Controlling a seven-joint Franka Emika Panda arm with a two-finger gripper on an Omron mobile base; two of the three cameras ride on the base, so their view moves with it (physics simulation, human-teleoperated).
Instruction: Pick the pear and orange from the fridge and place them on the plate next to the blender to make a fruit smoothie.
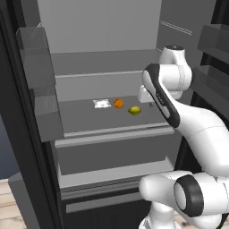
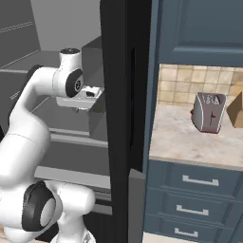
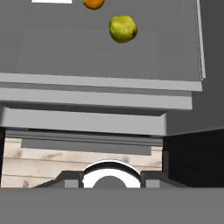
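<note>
Fridge (image 1: pixel 107 58) open, grey shelves exposed. On the middle shelf (image 1: pixel 112 118): pear (image 1: pixel 134 110) at roughly 4 o'clock from the orange (image 1: pixel 118 103), just beside it but apart; a small white packet (image 1: pixel 102 103) at 9 o'clock from the orange. Arm reaching in from the lower right of the left base view, hand held above the right end of that same shelf, partly hidden behind the forearm. In that view, pear at about 8 o'clock from the hand, near but untouched; orange farther off at about 9 o'clock.

In the hand view, pear (image 3: pixel 123 29) near the top, at about 12 o'clock from the camera, orange (image 3: pixel 93 3) cut by the upper edge at 11 o'clock. Shelf front below them. Gripper fingertips not distinguishable, so opening cannot be judged; nothing seen held.

In the right base view, hand (image 2: pixel 79 97) beside the black fridge door edge (image 2: pixel 126 118); toaster (image 2: pixel 209 112) on the counter (image 2: pixel 190 142) at 3 o'clock.
</note>
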